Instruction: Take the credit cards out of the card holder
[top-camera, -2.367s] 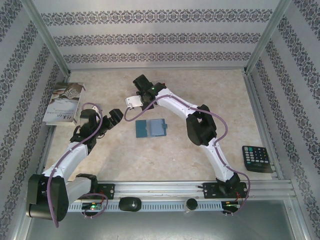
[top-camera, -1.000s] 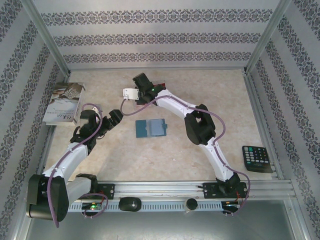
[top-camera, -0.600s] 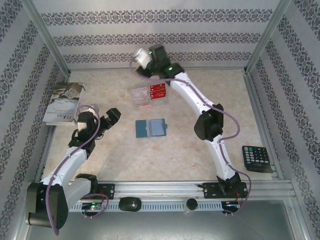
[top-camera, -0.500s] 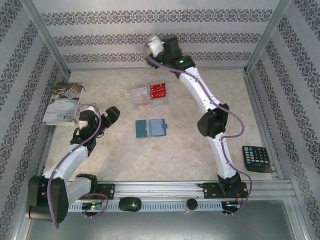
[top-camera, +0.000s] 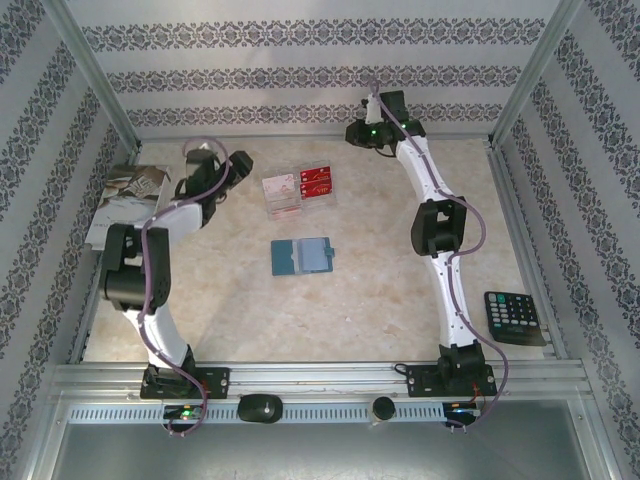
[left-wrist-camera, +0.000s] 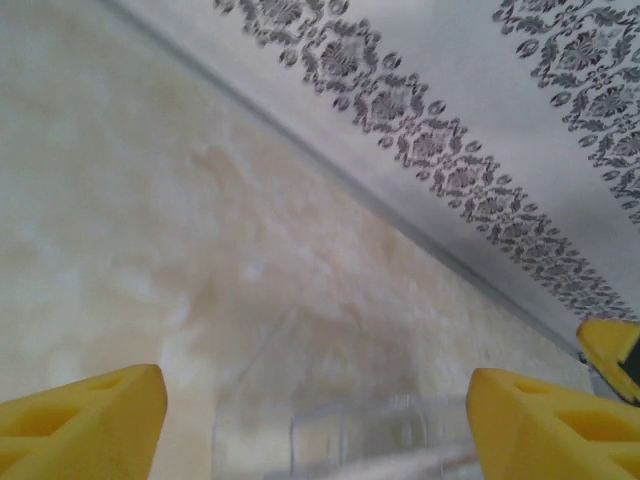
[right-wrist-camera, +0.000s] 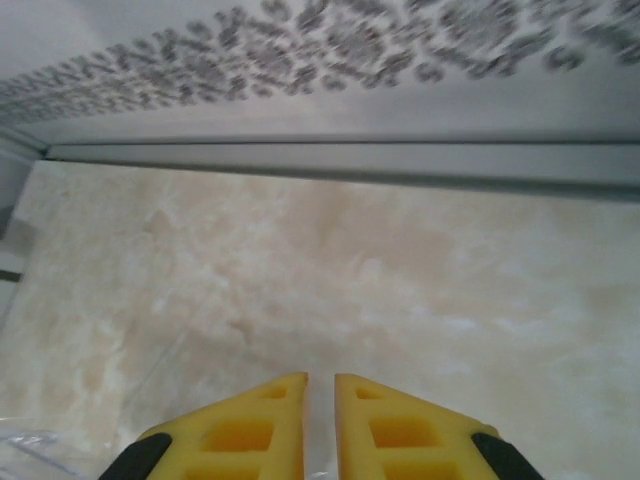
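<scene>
Right claw (right-wrist-camera: 320, 385) has swung to the bench's (top-camera: 400, 300) far edge, nearly shut, empty; left claw (left-wrist-camera: 315, 400) gapes empty; credit cards (top-camera: 316, 181) look clear of the card holder (top-camera: 301, 256).

One card holder (top-camera: 302, 256), two red credit cards (top-camera: 318, 181), one clear tray (top-camera: 272, 207) just beside the left claw (top-camera: 237, 170), one booklet (top-camera: 125, 205) and one calculator (top-camera: 514, 317) are being counted.

You've got bare tabletop (top-camera: 365, 300) all round the card holder (top-camera: 302, 256), nothing touching it. Behind it the clear tray (top-camera: 268, 208) with the credit cards (top-camera: 316, 181) blocks the way back (well apart from the holder). Left gripper (top-camera: 237, 170) hangs just beside that tray; booklet (top-camera: 125, 205) and calculator (top-camera: 513, 318) sit off at the sides.
</scene>
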